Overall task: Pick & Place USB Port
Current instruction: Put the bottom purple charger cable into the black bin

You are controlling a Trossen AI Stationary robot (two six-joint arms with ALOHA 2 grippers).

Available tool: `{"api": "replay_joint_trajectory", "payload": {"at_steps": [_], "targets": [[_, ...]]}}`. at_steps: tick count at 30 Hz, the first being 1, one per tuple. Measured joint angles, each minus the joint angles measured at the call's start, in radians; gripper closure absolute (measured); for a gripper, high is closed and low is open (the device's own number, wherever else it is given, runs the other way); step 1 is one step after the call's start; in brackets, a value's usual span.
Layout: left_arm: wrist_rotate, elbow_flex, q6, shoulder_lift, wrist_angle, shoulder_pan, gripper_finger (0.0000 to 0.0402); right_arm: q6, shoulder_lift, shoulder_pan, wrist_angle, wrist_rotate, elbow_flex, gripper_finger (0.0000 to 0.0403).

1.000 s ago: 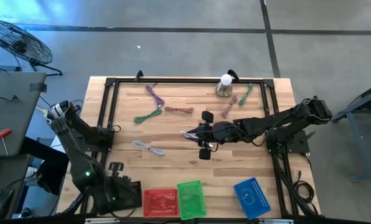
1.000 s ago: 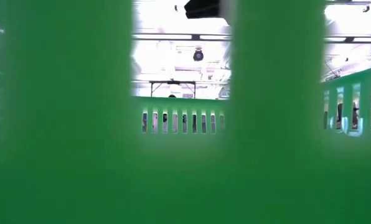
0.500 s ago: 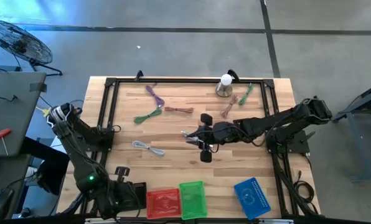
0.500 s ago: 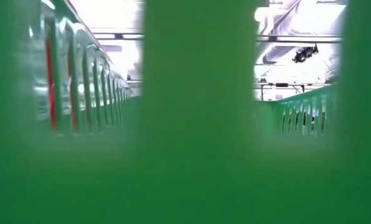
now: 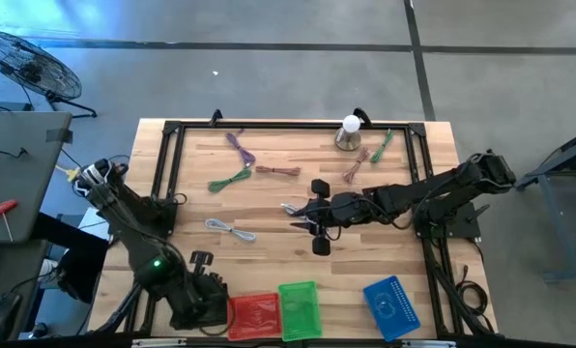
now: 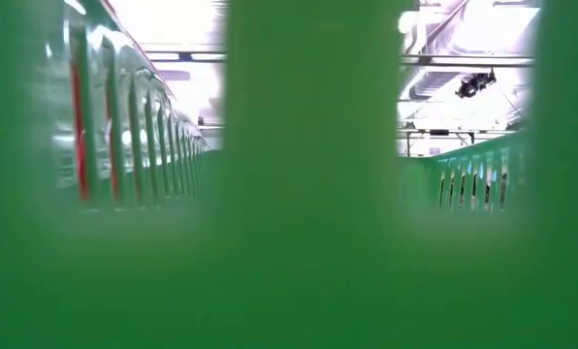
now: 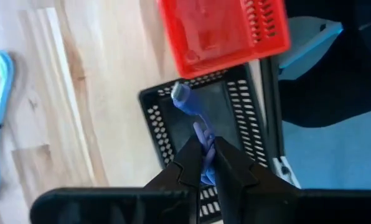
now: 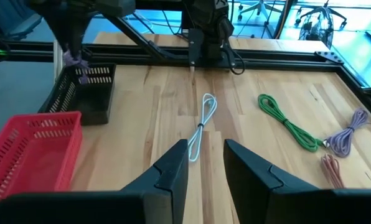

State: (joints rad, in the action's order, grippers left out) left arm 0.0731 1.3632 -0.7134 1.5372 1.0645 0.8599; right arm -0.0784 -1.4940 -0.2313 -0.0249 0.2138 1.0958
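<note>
My left gripper [image 7: 207,149] is shut on a blue-violet USB cable [image 7: 195,121], whose plug [image 7: 181,93] sticks out past the fingertips. It hovers over the black basket [image 7: 235,118] at the table's near left; in the high view it shows as my left gripper [image 5: 207,290]. The right wrist view shows the same cable [image 8: 81,68] dangling above the black basket [image 8: 86,93]. My right gripper [image 8: 204,165] is open over the table's middle [image 5: 298,218], touching nothing. A white cable [image 8: 201,124] lies on the wood ahead of it. My left gripper pinches the blue-violet cable between its two fingers [image 7: 188,163] a short way behind the plug [image 7: 201,134]. It comes from above, pointing down. The plug end hangs below the fingertips inside the black basket's outline; I cannot tell whether it touches the basket floor.
Red basket [image 5: 252,314], green basket [image 5: 298,309] and blue basket [image 5: 391,306] sit along the near edge. The green basket's wall [image 6: 308,194] fills the low view. Green [image 8: 288,124], purple [image 8: 347,137] and brownish cables [image 5: 278,170] lie farther off, with a lamp-like stand [image 5: 349,133] at the far edge.
My left arm has swung toward the table's right along the near edge, carrying the cable over the black basket beside the red one. The green basket in front of the low camera shifted about a second ago and has stayed put since.
</note>
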Motion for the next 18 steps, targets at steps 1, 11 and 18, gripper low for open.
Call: {"api": "replay_joint_trajectory", "payload": {"at_steps": [1,11,18], "targets": [[-0.012,0.0,0.0,0.0,0.009,-0.008,0.0385,0.0,0.0,0.0,-0.003,0.0,0.0,0.0308],[-0.075,-0.093,-0.078,0.0,0.001,-0.049,0.037,0.0,0.0,0.0,-0.051,0.0,0.0,0.0308],[-0.032,-0.096,-0.131,0.0,-0.017,-0.05,0.0294,0.0,0.0,0.0,-0.053,0.0,0.0,0.0308]]}}
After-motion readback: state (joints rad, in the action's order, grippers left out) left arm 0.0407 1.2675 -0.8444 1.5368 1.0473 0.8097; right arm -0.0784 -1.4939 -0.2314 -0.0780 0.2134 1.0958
